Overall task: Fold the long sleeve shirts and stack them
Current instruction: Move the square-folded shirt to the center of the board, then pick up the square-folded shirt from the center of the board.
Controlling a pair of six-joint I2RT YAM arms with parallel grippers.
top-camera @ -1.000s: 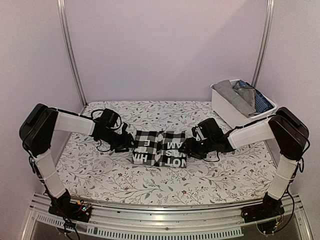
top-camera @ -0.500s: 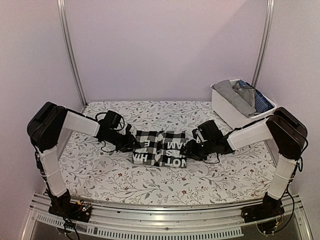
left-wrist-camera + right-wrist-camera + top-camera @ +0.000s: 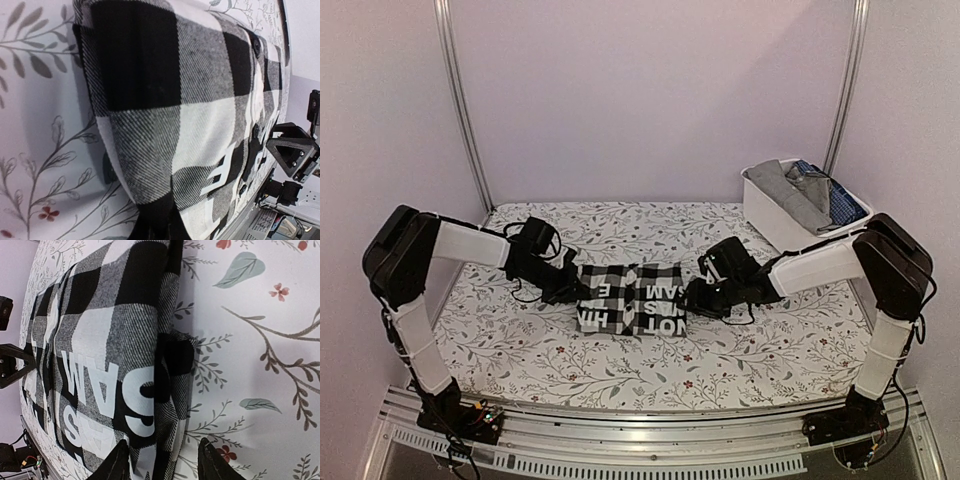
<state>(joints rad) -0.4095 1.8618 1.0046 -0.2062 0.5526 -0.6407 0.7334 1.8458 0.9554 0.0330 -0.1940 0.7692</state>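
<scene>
Cloth folded into a compact rectangle, the checked shirt (image 3: 632,298) lies about midway between the left and right edges of the table (image 3: 770,350), printed lettering upward. The left gripper (image 3: 572,290) sits low at the shirt's left end with its jaws pressed together, and the wrist view suggests they are pinching a fold of that edge, probably to drag or square the bundle. The right gripper (image 3: 692,298) is at the opposite end with its fingers (image 3: 120,462) spread: one is over the cloth and the other over bare table, so it frames the edge without clamping it. The white bin (image 3: 770,215) at the far right corner holds the other shirts (image 3: 810,190), which are waiting to be folded
</scene>
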